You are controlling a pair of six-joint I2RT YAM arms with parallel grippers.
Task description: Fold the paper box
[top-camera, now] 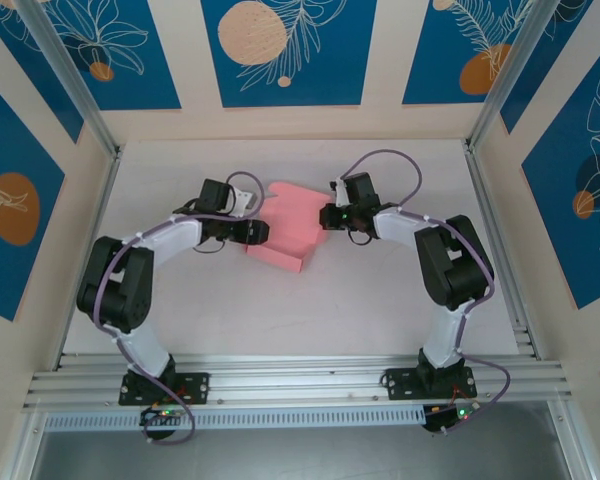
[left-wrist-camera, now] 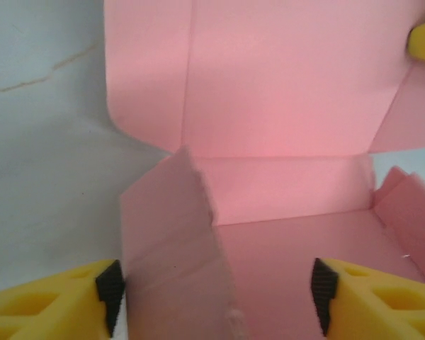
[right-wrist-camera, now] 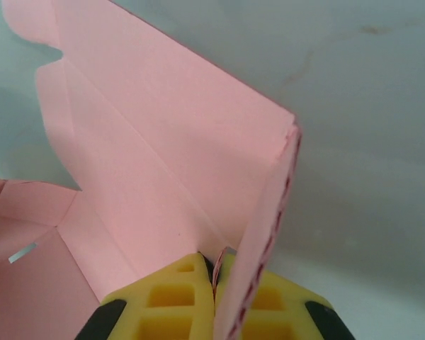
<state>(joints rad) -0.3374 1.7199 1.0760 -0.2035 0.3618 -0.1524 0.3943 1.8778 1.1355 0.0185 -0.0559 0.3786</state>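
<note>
Bright, even light from above; faint soft shadows on the table. Wrist views are soft, blurriest along the bottom edge.

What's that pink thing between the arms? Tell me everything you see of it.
It is a pale pink box of thin creased card, half folded: a shallow tray with low walls partly raised and a wide lid panel lying open. It lies on the table. The right gripper is shut on a lid edge flap; the left gripper is open around a raised side flap.

No readable text or labels
</note>
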